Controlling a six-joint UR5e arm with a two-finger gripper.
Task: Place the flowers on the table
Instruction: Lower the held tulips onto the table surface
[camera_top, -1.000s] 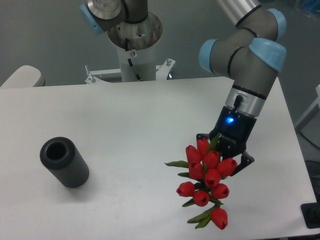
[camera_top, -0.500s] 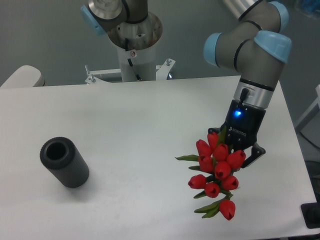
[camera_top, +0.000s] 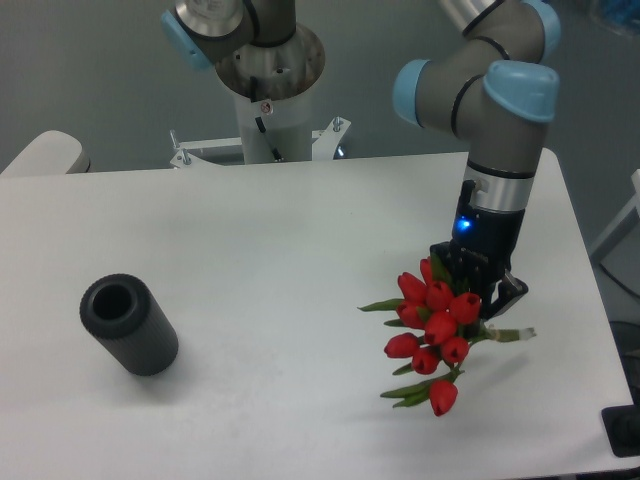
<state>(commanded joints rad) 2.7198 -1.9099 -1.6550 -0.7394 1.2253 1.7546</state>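
We find the gripper (camera_top: 480, 296) pointing down over the right part of the table (camera_top: 280, 250), its fingers closed around the flowers (camera_top: 432, 325) just behind the heads. The red buds fan out toward the camera and downward from the grip, leaves sticking out at the left, and a length of green stem emerges to the right of the fingers. The bunch hangs well clear of the tabletop, and the bunch is plainly still borne by the gripper.

We judge the step in hand to be the carry: the bunch is still on its way to its spot and not yet released. The next move, in our view, calls for keeping hold of the bunch and carrying it on to the left and back, turning it, above the table, so the leaves are not dragged.

The dark ribbed cylinder (camera_top: 129, 324) stands upright, well apart at the left.
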